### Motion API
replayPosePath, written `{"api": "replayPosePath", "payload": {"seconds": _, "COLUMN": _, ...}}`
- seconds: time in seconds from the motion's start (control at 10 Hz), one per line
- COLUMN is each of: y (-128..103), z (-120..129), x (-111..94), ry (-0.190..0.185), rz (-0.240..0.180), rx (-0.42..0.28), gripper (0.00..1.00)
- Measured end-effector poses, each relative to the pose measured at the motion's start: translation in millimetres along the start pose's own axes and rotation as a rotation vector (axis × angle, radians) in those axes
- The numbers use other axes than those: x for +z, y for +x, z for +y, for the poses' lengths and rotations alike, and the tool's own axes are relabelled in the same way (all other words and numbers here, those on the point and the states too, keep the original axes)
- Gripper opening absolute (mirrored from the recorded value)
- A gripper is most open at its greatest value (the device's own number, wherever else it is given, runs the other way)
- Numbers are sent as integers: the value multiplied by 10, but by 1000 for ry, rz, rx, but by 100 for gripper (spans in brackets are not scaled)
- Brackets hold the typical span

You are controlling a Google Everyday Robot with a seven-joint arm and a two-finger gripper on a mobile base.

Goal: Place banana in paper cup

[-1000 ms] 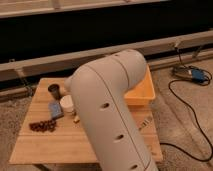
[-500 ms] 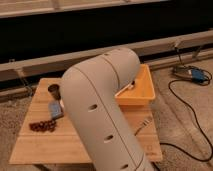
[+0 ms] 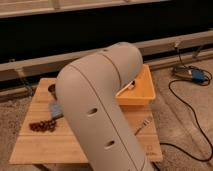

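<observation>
The gripper is out of sight behind the pale arm (image 3: 100,105), which rises from the near edge of the wooden table (image 3: 35,150) and blocks its middle; its state cannot be told, and the banana and paper cup are likewise hidden. An orange tray (image 3: 144,92) sits at the far right corner. A dark cup (image 3: 51,89), a blue object (image 3: 55,108) and a reddish-brown cluster (image 3: 42,126) lie along the left edge.
</observation>
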Motion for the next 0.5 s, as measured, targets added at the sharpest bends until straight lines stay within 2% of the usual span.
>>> {"api": "replayPosePath", "payload": {"seconds": 0.3, "y": 248, "z": 23, "x": -417, "ry": -29, "rz": -32, "rx": -80, "gripper": 0}}
{"api": "replayPosePath", "payload": {"seconds": 0.5, "y": 408, "z": 107, "x": -705, "ry": -51, "rz": -69, "rx": -132, "gripper": 0}}
